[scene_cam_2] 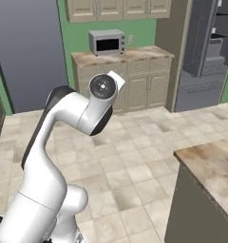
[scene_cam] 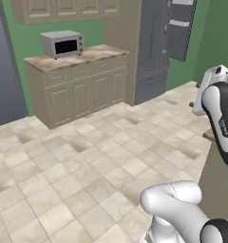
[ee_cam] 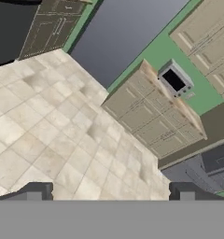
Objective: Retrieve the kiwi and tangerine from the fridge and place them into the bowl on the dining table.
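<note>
The slate-grey fridge (scene_cam: 154, 57) stands at the back right, beside the beige cabinets. One of its doors (scene_cam: 181, 28) hangs open with white bins showing. The fridge (scene_cam_2: 201, 90) is also at the right edge of the right base view and in the lower right corner of the hand view (ee_cam: 212, 168). A corner of the dining table's marbled top (scene_cam_2: 211, 159) juts in close on my right. My gripper (ee_cam: 111, 193) is open, nothing between its fingertips, raised over bare floor tiles well short of the fridge. The kiwi, the tangerine and the bowl are out of view.
A silver microwave (scene_cam: 62, 43) sits on a marbled counter over beige base cabinets (scene_cam: 78, 85), left of the fridge. More beige cabinets hang above. Wide tiled floor (scene_cam: 87, 156) lies between me and the fridge. A dark grey wall panel (scene_cam_2: 25, 52) is on the left.
</note>
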